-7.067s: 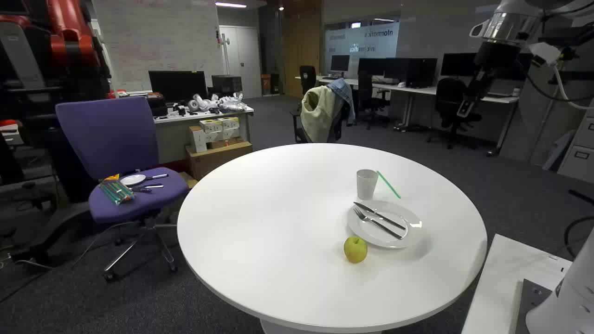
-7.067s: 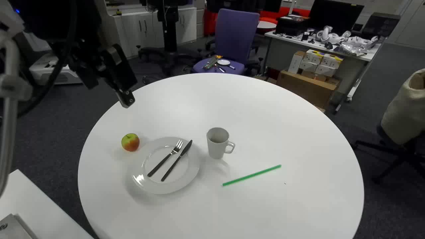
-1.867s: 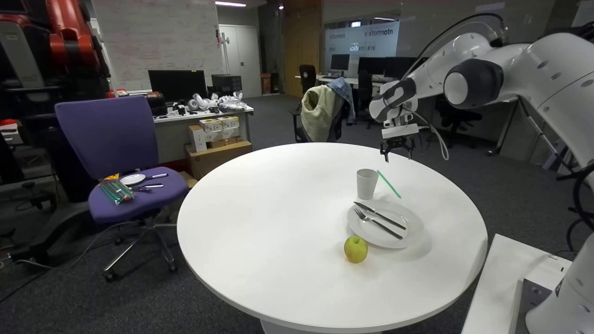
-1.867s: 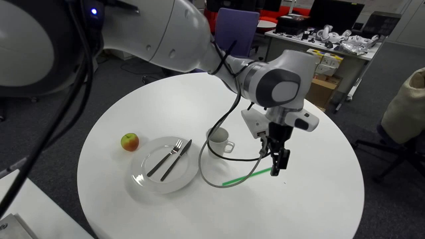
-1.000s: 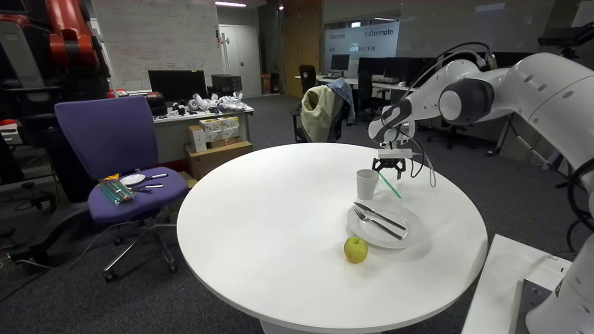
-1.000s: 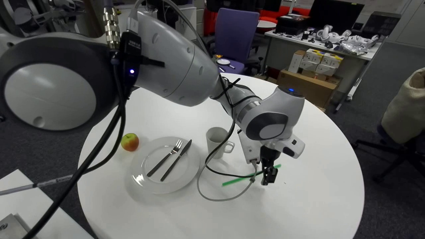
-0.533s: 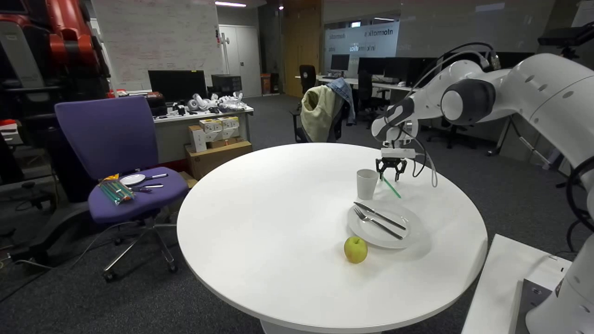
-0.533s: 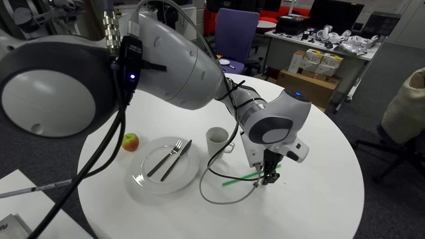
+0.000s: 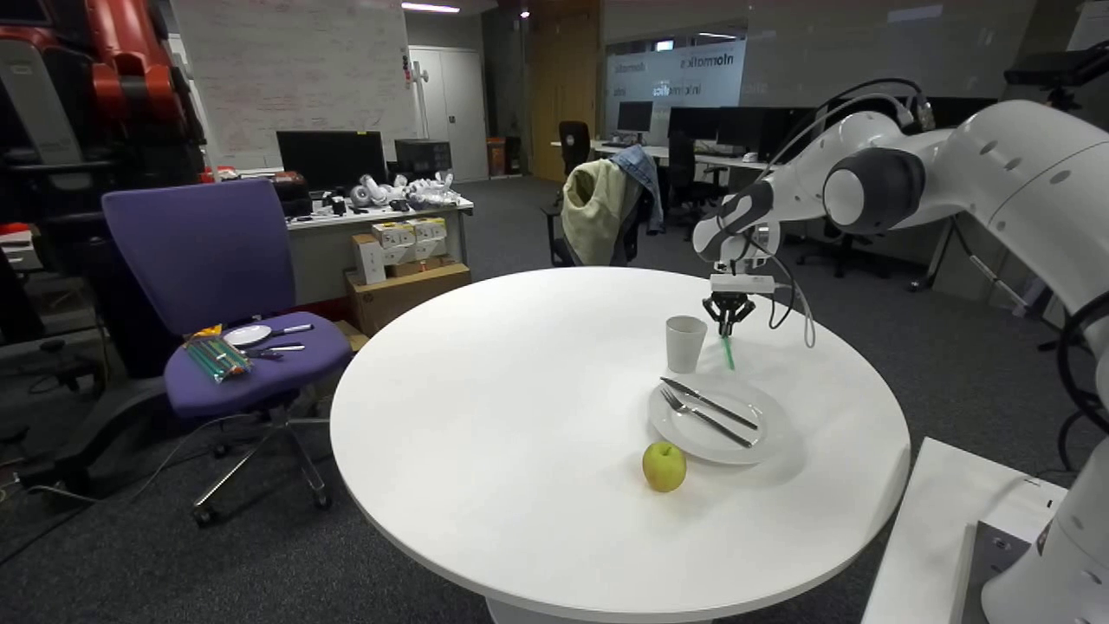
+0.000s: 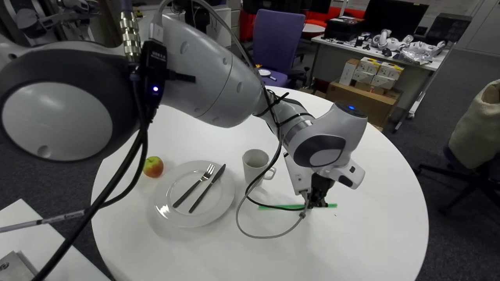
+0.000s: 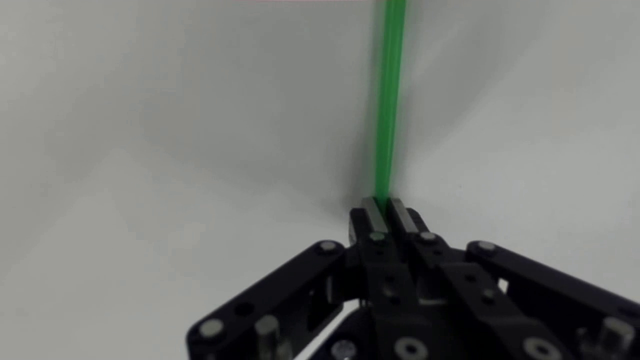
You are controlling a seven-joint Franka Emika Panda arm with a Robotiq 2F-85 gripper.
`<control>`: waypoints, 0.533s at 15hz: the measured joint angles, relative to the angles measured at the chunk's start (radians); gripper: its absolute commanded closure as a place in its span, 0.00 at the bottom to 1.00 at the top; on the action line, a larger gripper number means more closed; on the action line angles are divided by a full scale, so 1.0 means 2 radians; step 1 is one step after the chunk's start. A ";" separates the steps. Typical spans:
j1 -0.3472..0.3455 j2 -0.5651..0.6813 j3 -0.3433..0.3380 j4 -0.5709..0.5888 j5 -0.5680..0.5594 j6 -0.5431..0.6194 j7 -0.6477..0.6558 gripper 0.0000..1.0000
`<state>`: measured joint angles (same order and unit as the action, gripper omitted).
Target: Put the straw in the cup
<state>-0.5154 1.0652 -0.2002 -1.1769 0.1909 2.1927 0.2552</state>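
Observation:
The green straw [image 11: 390, 100] runs straight up the wrist view from between the fingertips of my gripper [image 11: 384, 210], whose jaws are shut on it. In an exterior view the straw [image 10: 273, 207] lies level and low at the table, with the gripper on it past its middle and the arm's cable crossing in front. The white cup [image 9: 684, 345] stands upright just beside the straw and gripper. Its handle points toward the gripper in an exterior view, where a cable partly covers the cup [image 10: 252, 166]. The cup is out of the wrist view.
A white plate [image 10: 195, 221] stands beside the cup, holding a fork [image 10: 193, 187] and a knife [image 10: 207, 190]. Beyond the plate sits an apple [image 9: 664, 466]. Loose cables [image 10: 250, 234] hang from the arm close to the cup and straw. All stand on a round white table [image 9: 520, 433].
My gripper has come down beside the cup and its jaws have shut on the straw. The straw has turned slightly between them. Cup, plate and apple have not moved.

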 measured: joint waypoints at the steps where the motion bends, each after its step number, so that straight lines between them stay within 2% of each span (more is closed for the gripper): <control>1: 0.000 0.000 0.000 0.000 0.000 0.000 0.001 1.00; 4: 0.003 -0.001 -0.001 0.000 0.000 0.012 0.015 1.00; 8: 0.014 -0.009 -0.009 -0.011 0.000 0.091 0.053 1.00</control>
<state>-0.4870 1.0474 -0.2182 -1.1992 0.1909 2.3738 0.3609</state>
